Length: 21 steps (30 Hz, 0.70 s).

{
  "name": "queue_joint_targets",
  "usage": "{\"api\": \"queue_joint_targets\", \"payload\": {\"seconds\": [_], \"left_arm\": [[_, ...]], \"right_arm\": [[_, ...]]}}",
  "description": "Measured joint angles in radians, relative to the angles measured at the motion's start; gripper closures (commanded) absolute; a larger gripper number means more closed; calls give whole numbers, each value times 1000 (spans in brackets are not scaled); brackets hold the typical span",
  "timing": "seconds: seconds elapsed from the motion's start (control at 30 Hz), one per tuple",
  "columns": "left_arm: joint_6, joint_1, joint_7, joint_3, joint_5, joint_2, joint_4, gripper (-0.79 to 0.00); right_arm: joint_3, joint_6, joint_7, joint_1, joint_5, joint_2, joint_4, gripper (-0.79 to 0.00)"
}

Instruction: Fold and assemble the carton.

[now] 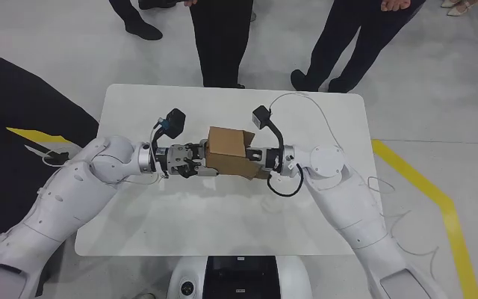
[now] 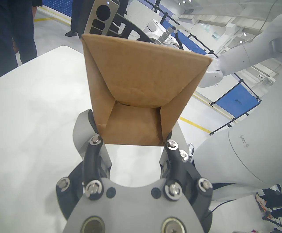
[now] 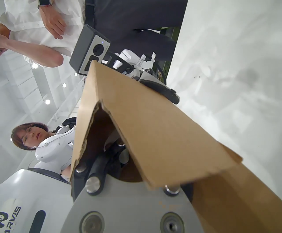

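The brown carton (image 1: 228,149) is in the middle of the white table (image 1: 314,217), held between my two arms. My left gripper (image 1: 198,159) is at its left end. In the left wrist view the fingers (image 2: 91,123) press on either side of the carton's closed end (image 2: 132,123), and its inward-folded flaps face the camera. My right gripper (image 1: 254,156) is at the carton's right end. There, brown flaps (image 3: 158,136) lie over the right gripper, which is mostly hidden inside the carton.
People stand along the table's far edge (image 1: 220,45), none touching the carton. The left arm's camera block (image 3: 90,53) and the right arm's camera block (image 2: 101,17) rise just past the carton. Bare tabletop lies in front of and behind the carton.
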Motion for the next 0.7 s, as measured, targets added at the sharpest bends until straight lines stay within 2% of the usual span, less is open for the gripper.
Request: {"api": "queue_joint_targets", "payload": {"seconds": [0.3,0.7], "left_arm": [[0,-12,-9,13,-22,-4,9,-382],[0,-12,6,13,-23,-8,22,-385]], "right_arm": [[-27,-19,-23,7,26,-5,6,0],[-1,-15,-44,-3,27,5,-8,0]]}}
